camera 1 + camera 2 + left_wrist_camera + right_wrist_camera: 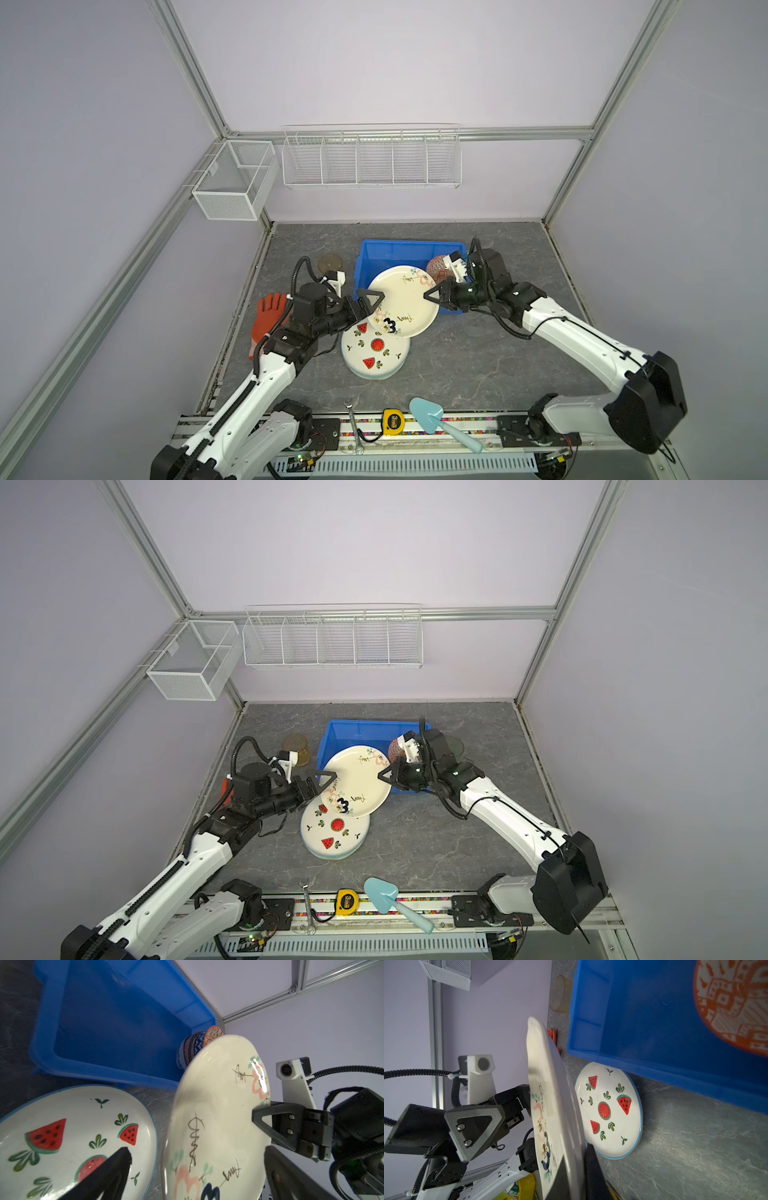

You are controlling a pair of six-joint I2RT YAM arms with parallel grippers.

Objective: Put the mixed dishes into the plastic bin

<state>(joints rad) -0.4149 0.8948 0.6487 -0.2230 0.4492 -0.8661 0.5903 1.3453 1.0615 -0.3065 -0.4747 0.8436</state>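
Trowel, tape measure and wrench lie along the front rail, closest to the lens in both top views.

Position of cream plate, marked "3": off the table, tilted, between the two arms. Its far part overhangs the near wall of the blue bin. Seen from above, its near edge overlaps the watermelon plate.

State of right gripper: closed on the cream plate's right rim. The right wrist view shows its fingers pinching the edge from both faces.

State of left gripper: jaws spread wide, with the plate's left rim between them. In the left wrist view one of its fingers stands well clear of the plate, so it grips nothing.

The watermelon plate lies flat just in front of the bin.

An orange-and-white bowl tops a stack at the bin's right end; inside or beside the wall, cannot tell. An amber cup stands on the table left of the bin. An orange glove lies by the left arm.
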